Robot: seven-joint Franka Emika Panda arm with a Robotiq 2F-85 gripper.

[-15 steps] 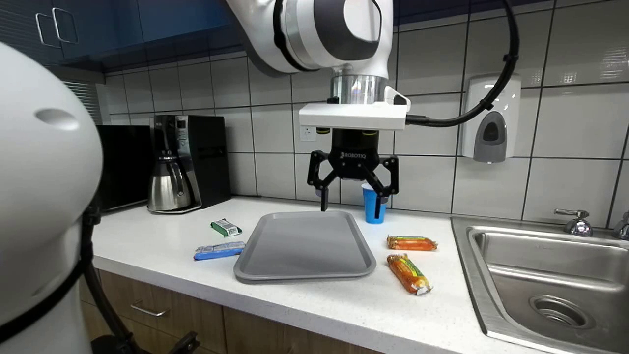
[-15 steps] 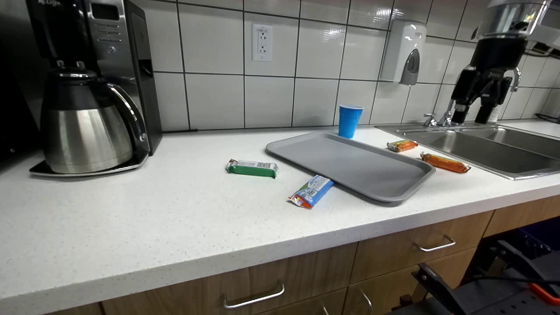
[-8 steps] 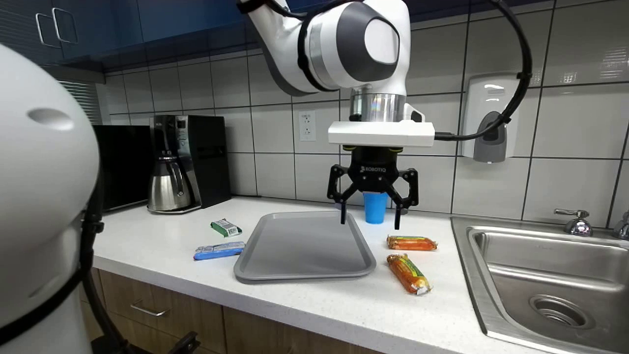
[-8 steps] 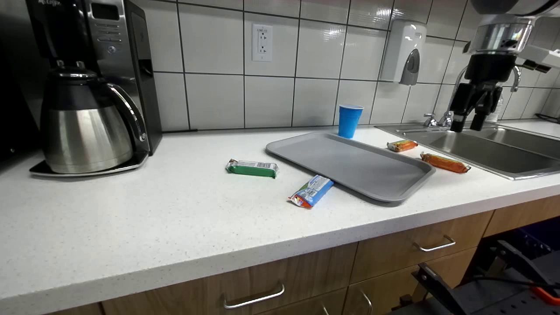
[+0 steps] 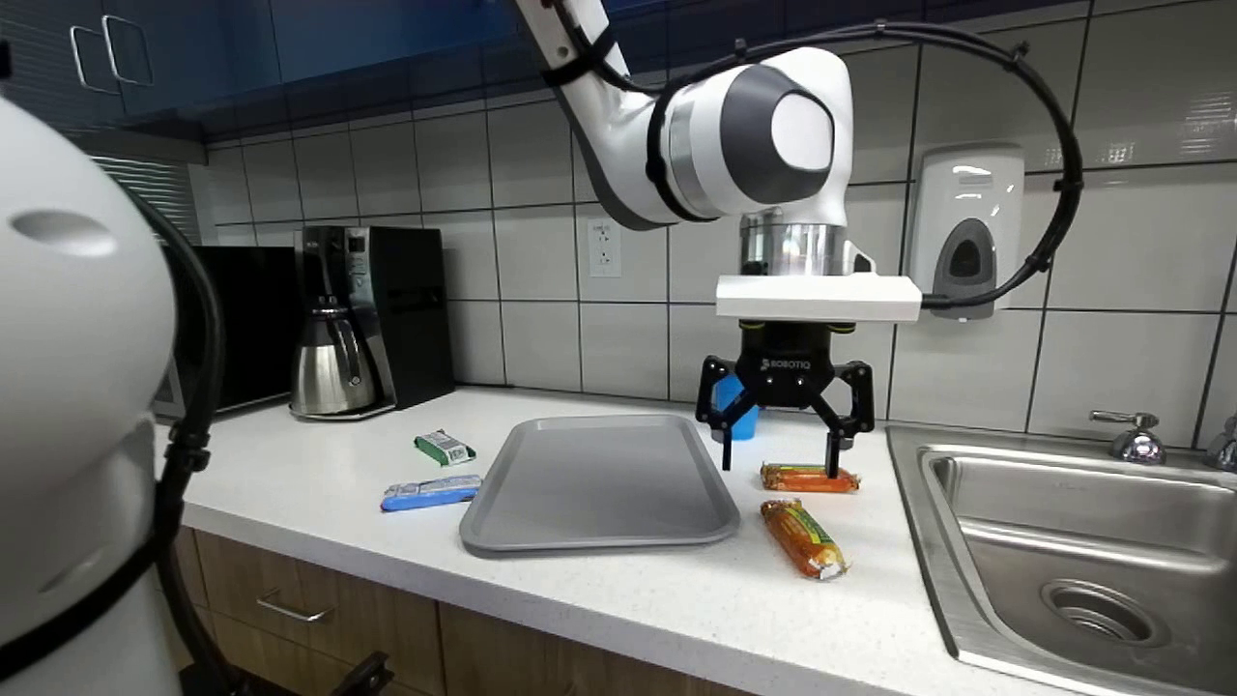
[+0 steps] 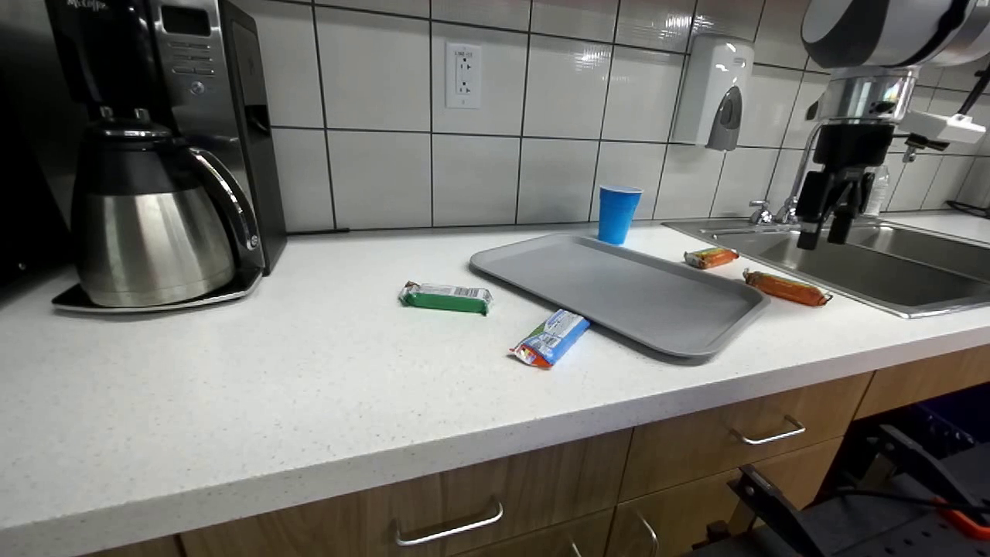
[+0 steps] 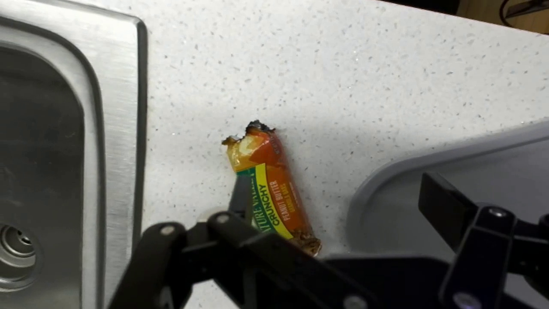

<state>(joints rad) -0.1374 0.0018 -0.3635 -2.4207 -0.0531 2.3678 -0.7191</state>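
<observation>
The gripper [image 5: 780,468] hangs released above the bench [image 5: 676,590], its fingers [image 7: 446,210] spread apart. One orange bar [image 5: 800,536] lies nearer the bench's front edge, a second orange bar [image 5: 800,478] nearer its back edge, both between the gray tray [image 5: 604,483] and the sink [image 5: 935,541].

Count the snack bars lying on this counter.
4: a green bar and a blue bar on the coffee maker side of the tray; a rear orange bar and a front orange bar between the tray and the sink. Any under the tray would be hidden.
</observation>
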